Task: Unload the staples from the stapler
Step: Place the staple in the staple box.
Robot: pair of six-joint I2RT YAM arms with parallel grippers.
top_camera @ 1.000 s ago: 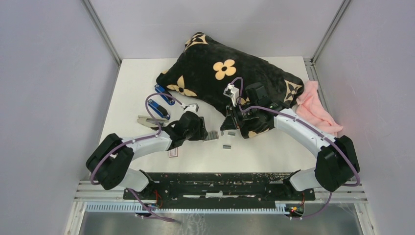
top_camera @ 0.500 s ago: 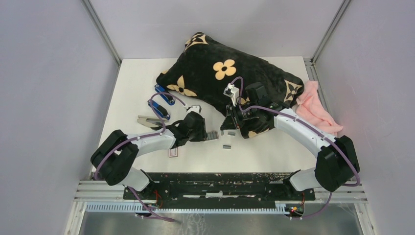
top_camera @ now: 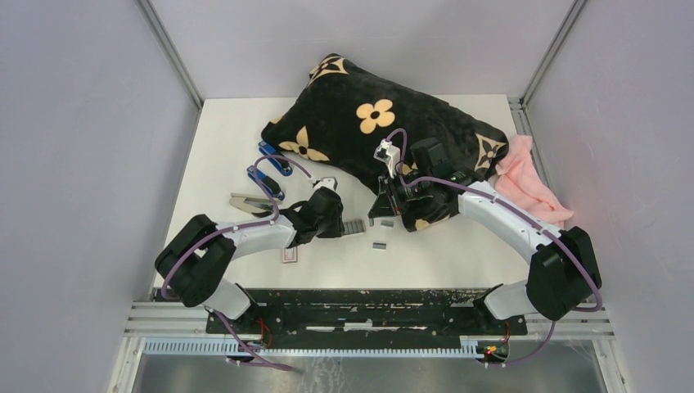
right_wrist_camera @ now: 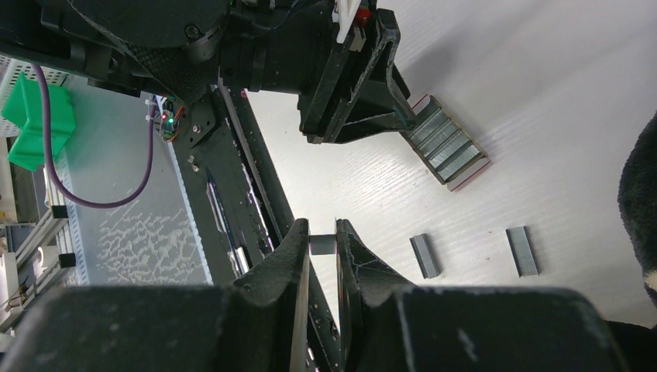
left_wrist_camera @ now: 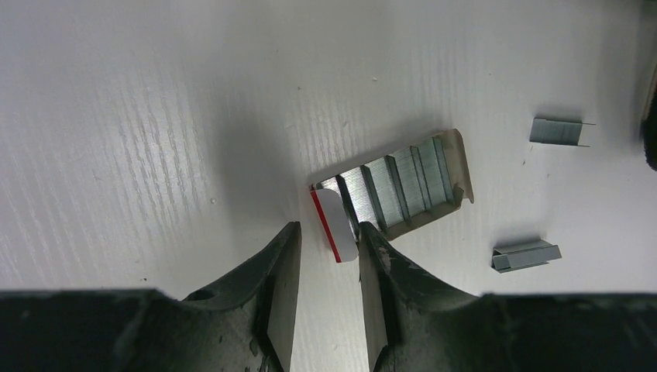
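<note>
Right wrist view best shows the right gripper (right_wrist_camera: pixel 323 248) pinching a short grey strip of staples (right_wrist_camera: pixel 323 244) between its tips, above the white table (right_wrist_camera: pixel 558 93). Two loose strips (right_wrist_camera: pixel 424 256) lie beside the small box (right_wrist_camera: pixel 447 149). Left wrist view shows what the top view hides: the left gripper (left_wrist_camera: pixel 329 252), narrowly spread, straddles the box's red-edged flap, one finger touching it, a gap at the other

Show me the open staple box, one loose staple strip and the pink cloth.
open staple box (left_wrist_camera: pixel 339 225): left wrist view, its white end flap.
loose staple strip (left_wrist_camera: pixel 526 256): left wrist view, middle of its top.
pink cloth (top_camera: pixel 524 172): top view, its middle.
</note>
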